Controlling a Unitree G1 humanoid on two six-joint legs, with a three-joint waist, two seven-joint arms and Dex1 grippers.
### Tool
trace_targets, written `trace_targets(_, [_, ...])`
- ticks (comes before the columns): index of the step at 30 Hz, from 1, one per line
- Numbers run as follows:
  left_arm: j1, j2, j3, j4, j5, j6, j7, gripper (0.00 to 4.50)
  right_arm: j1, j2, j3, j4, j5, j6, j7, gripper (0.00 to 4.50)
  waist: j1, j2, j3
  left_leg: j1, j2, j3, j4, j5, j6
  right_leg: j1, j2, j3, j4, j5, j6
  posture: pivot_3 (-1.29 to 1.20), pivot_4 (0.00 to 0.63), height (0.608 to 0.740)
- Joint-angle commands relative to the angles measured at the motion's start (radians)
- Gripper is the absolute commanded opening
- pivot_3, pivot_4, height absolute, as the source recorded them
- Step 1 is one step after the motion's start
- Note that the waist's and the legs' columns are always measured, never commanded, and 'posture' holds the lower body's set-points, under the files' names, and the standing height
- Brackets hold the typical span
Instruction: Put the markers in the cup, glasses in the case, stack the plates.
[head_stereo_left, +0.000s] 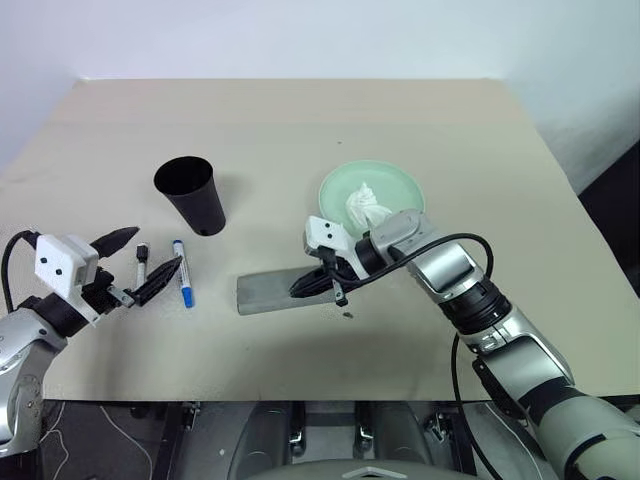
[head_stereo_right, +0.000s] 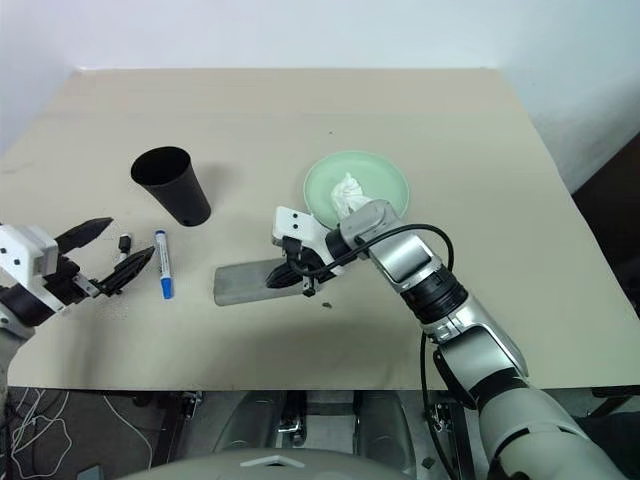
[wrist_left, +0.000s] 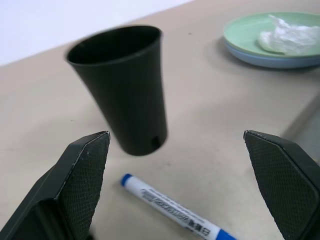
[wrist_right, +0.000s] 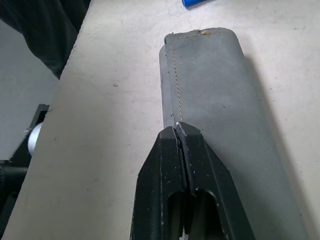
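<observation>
While the left hand (head_stereo_left: 138, 264) hangs with fingers spread wide and empty near the marker (head_stereo_left: 183, 271) lying on the worktop (head_stereo_left: 300, 120), the black cup (head_stereo_left: 190, 194) stands upright just beyond it. Right hand (head_stereo_left: 305, 287) is clenched, nothing visibly between its fingertips, tips over the closed grey case (head_stereo_left: 268, 292). Green plate (wrist_left: 250, 30) sits on the blue plate (wrist_left: 270, 61), crumpled tissue (head_stereo_left: 364, 206) on top.

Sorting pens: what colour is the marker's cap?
Blue, on the marker; clearest in the left eye view.
</observation>
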Motion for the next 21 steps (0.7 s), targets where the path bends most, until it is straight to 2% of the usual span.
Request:
trace_targets(1, [0.013, -0.005, 0.050, -0.058, -0.037, 0.043, 0.044, 4.50, -0.033, 0.003, -0.039, 0.000, 0.052, 0.009, 0.010, 0.03, 0.000, 0.000, 0.000, 0.000, 0.000, 0.000, 0.000, 0.000, 0.000, 0.000, 0.000, 0.000, 0.000, 0.000, 0.000, 0.00, 0.150, 0.681])
trace_targets(6, [0.044, -0.012, 0.111, -0.087, -0.101, 0.181, 0.137, 4.50, -0.067, 0.004, -0.204, -0.055, 0.243, 0.067, 0.059, 0.03, 0.002, 0.000, 0.000, -0.001, 0.002, 0.001, 0.000, 0.000, 0.000, -0.002, 0.000, 0.000, 0.000, 0.001, 0.001, 0.00, 0.150, 0.681])
trace_targets(9, [0.053, -0.007, 0.133, -0.078, -0.088, 0.258, 0.216, 4.50, -0.081, -0.010, -0.246, -0.064, 0.289, 0.071, 0.051, 0.03, 0.002, 0.000, 0.000, -0.002, 0.001, 0.001, 0.000, 0.000, 0.000, -0.002, 0.000, 0.000, 0.000, 0.001, 0.002, 0.00, 0.150, 0.681])
trace_targets(15, [0.009, 0.030, 0.093, -0.048, -0.030, 0.486, 0.397, 4.50, -0.111, -0.022, -0.247, -0.012, 0.292, 0.058, 0.022, 0.03, 0.003, -0.001, 0.000, -0.002, 0.001, 0.002, 0.000, 0.000, 0.000, -0.002, 0.000, 0.000, -0.001, 0.001, 0.002, 0.00, 0.150, 0.681])
trace_targets(21, [-0.085, 0.052, 0.042, -0.011, -0.012, 0.641, 0.459, 4.50, -0.132, -0.017, -0.246, 0.032, 0.287, 0.042, -0.011, 0.03, 0.003, -0.001, 0.001, -0.002, 0.001, 0.002, -0.001, -0.001, 0.000, -0.003, 0.000, 0.000, -0.001, 0.001, 0.001, 0.00, 0.150, 0.681])
